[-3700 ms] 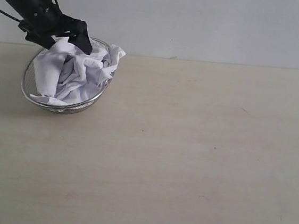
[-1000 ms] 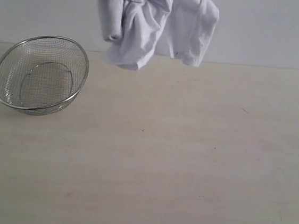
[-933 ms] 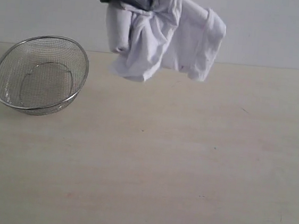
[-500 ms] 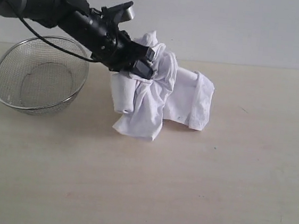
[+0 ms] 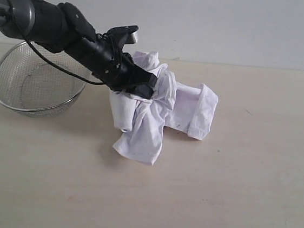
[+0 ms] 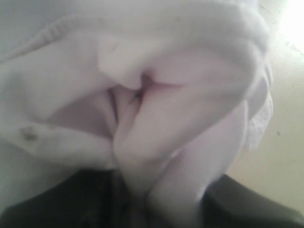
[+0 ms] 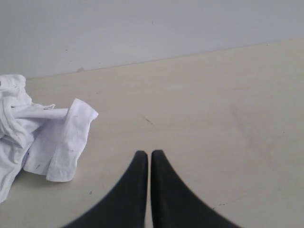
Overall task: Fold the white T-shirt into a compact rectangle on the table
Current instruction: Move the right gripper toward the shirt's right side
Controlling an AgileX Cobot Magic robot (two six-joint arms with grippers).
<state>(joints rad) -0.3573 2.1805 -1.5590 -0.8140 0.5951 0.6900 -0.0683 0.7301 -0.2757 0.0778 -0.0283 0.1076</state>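
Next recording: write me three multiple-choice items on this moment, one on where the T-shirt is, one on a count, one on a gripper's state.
1. Where is the white T-shirt?
A) in the wire-mesh basket
B) bunched on the table, right of the basket in the exterior view
C) spread flat at the table's near edge

2. How many grippers touch the shirt?
A) none
B) one
C) two

3. How does the right gripper stand?
A) wide open
B) shut, holding nothing
C) shut on a sleeve

Answers:
1 B: the crumpled cloth rests on the wood beside the basket.
2 B: only the left gripper is buried in the cloth.
3 B: its fingers meet over bare table, apart from the shirt.
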